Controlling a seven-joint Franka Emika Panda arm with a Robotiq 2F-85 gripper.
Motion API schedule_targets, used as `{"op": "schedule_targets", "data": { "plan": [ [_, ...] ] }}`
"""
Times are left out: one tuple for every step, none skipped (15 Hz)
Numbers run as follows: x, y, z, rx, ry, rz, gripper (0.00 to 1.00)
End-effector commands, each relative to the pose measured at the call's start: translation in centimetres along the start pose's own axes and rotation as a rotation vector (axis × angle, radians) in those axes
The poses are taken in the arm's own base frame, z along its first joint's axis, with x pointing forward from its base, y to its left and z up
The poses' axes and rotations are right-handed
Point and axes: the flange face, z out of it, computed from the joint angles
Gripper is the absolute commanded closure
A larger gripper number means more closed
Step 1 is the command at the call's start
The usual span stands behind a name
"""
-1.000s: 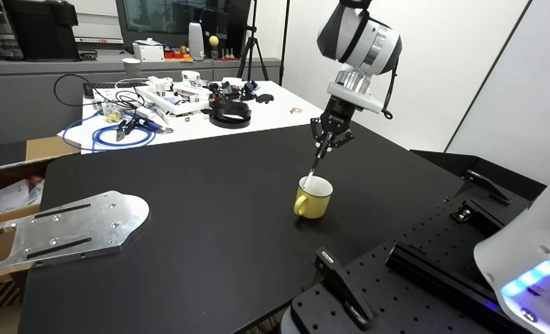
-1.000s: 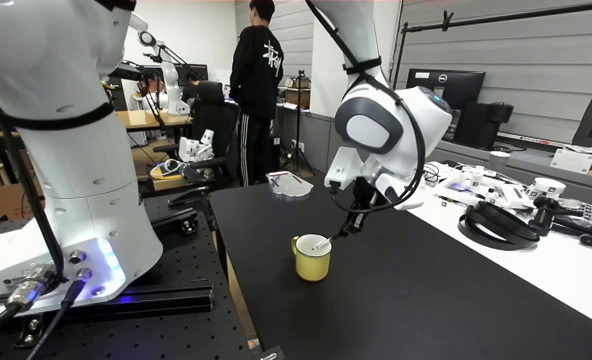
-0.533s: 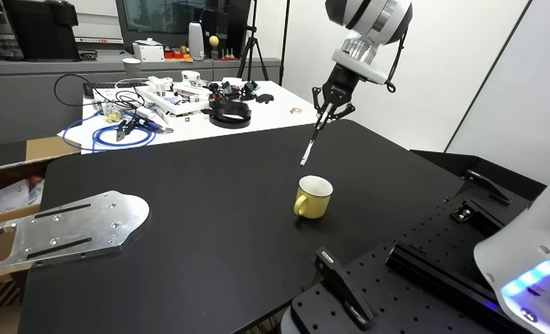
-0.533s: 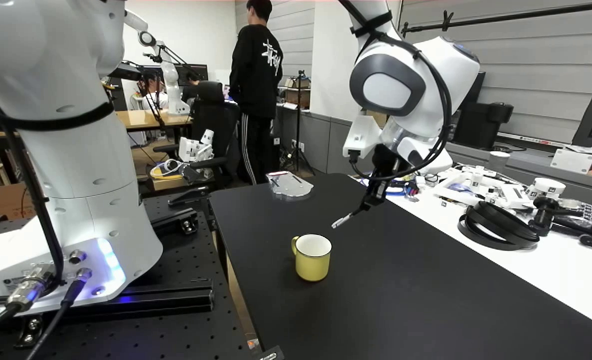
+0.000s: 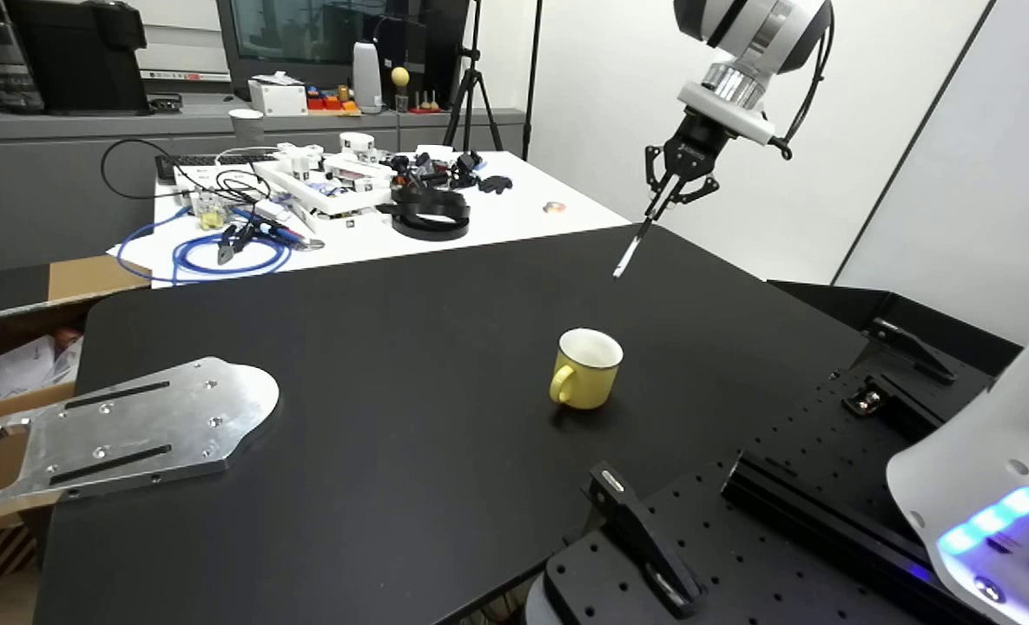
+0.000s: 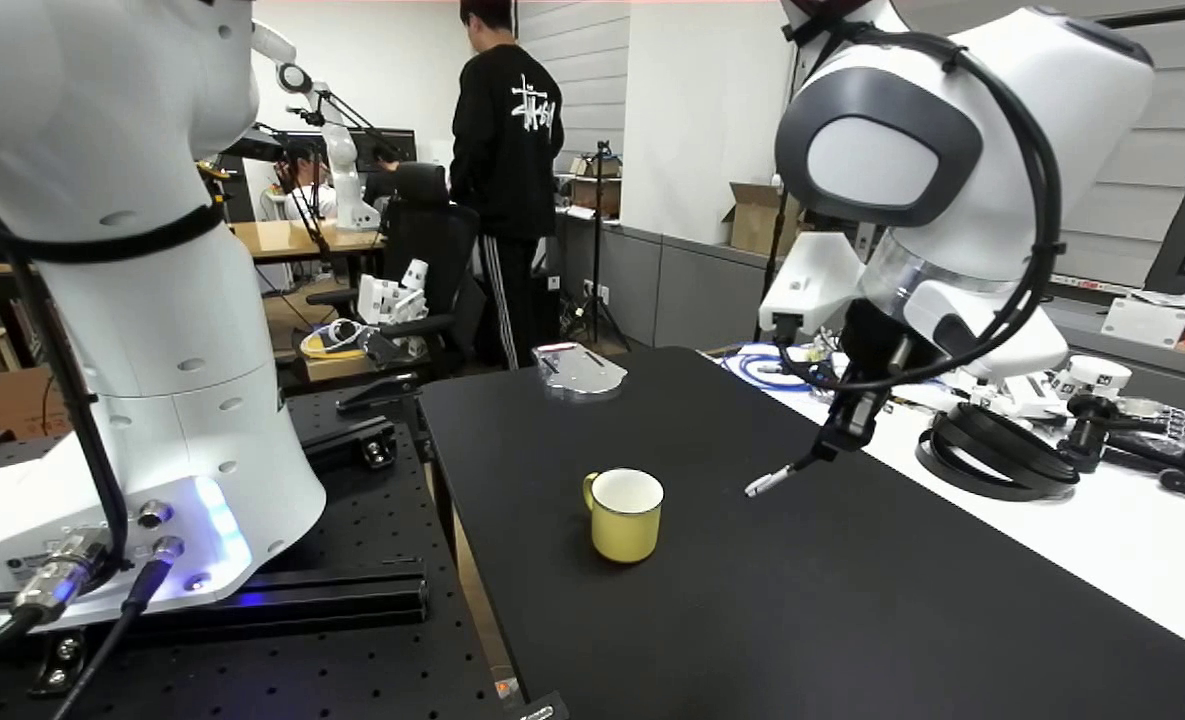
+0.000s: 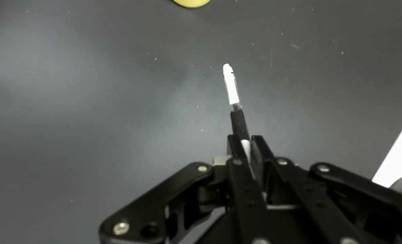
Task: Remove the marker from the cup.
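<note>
White-and-black pen-shaped marker hangs from the black two-finger pincer in an exterior view, slanting down with its free end lowest, out of the squat round yellow white-lined cup, seemingly above the matte black counter. Also in an exterior view, the jointed white arm has it well apart from the cup, free end aimed cup-side, counter showing between. Wrist view: pincer closed on the marker, dark fingers pinching it from both sides, long axis nearly in line with them; a sliver of yellow cup at the top edge, past the free end and slightly left. So cup ahead, pincer behind. Looks: white rounded end, small dark tick, clear collar, black stretch, white again between the fingers, remainder hidden. Judging by this, removal is done, set-down left; next move probably lowers it away from the cup and tilts the wrist, otherwise it could land end-first and topple or roll.
</note>
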Motion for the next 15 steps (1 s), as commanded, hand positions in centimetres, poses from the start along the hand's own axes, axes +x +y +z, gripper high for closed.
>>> {"op": "schedule_targets", "data": {
  "plan": [
    [4.5,3.5,-0.4,0.037,-0.007,0.148,0.97],
    [5.4,4.6,-0.2,0.043,-0.011,0.180,0.97],
    [6.3,5.8,0.2,0.058,-0.034,0.210,0.97],
    [6.9,6.7,0.8,0.080,-0.060,0.223,0.97],
    [7.4,7.4,1.4,0.091,-0.079,0.245,0.97],
    [8.8,8.9,1.9,0.116,-0.112,0.259,0.97],
    [9.4,9.5,2.7,0.134,-0.133,0.273,0.97],
    [9.9,10.2,3.5,0.141,-0.151,0.290,0.97],
    [10.5,10.9,4.4,0.147,-0.167,0.302,0.97],
    [11.0,11.6,5.3,0.151,-0.181,0.317,0.97],
    [11.5,12.3,6.4,0.149,-0.195,0.328,0.97],
    [11.8,12.9,7.6,0.150,-0.212,0.339,0.97],
    [12.2,13.4,8.7,0.149,-0.230,0.344,0.97],
    [12.3,13.9,10.0,0.144,-0.252,0.351,0.97],
    [12.4,14.1,11.0,0.137,-0.270,0.357,0.97]
  ]
}}
